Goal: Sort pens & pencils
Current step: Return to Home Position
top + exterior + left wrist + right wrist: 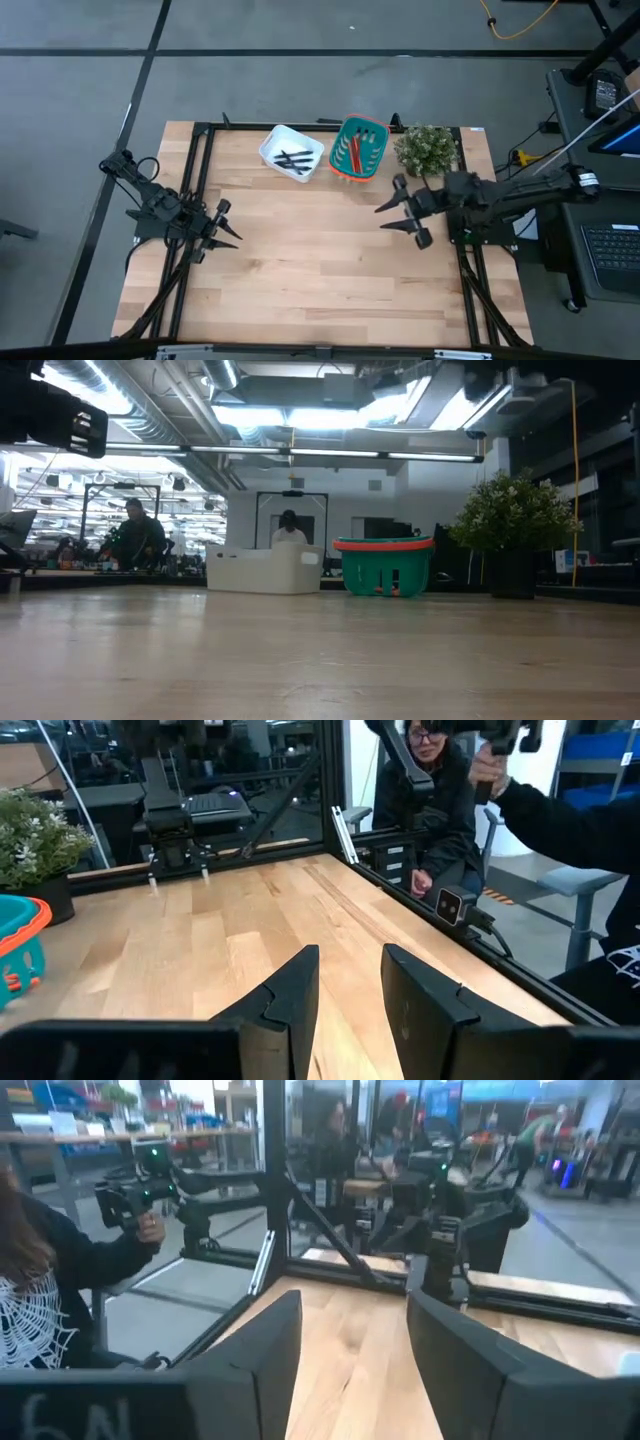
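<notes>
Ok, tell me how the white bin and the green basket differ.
The white bin is white; the green basket is teal with an orange rim. The white bin holds black pens; the green basket holds red and orange pencils. The white bin looks lower than the green basket. Both stand side by side.

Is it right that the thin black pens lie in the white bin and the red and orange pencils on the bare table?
No. The high view shows the red and orange pencils inside the orange-rimmed teal basket, not on the table. The thin black pens do lie in the white bin.
</notes>
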Action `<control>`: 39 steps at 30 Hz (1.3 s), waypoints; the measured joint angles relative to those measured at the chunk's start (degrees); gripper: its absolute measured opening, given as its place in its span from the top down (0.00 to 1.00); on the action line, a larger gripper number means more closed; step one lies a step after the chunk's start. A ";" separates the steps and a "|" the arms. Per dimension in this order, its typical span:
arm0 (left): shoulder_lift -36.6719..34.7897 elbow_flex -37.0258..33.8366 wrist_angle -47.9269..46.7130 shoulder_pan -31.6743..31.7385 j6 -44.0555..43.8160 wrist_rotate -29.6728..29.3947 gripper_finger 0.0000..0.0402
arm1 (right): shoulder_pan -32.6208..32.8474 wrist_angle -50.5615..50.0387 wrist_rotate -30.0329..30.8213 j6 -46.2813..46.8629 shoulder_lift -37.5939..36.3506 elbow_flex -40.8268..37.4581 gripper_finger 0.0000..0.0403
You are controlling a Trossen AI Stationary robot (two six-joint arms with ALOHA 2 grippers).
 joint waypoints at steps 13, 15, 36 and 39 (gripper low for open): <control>0.00 0.01 0.26 0.53 0.03 -4.01 0.74 | 0.09 19.30 2.58 2.87 -12.19 -23.52 0.54; 0.00 0.01 0.26 1.47 0.32 -4.31 0.74 | 0.11 21.97 3.71 2.91 -12.18 -26.05 0.54; 0.02 0.00 0.25 8.48 0.35 -3.78 0.74 | 0.11 23.92 3.94 2.92 -12.27 -27.25 0.54; 0.02 0.00 0.26 8.46 0.37 -3.74 0.74 | 0.07 24.40 3.94 4.63 -12.27 -27.21 0.54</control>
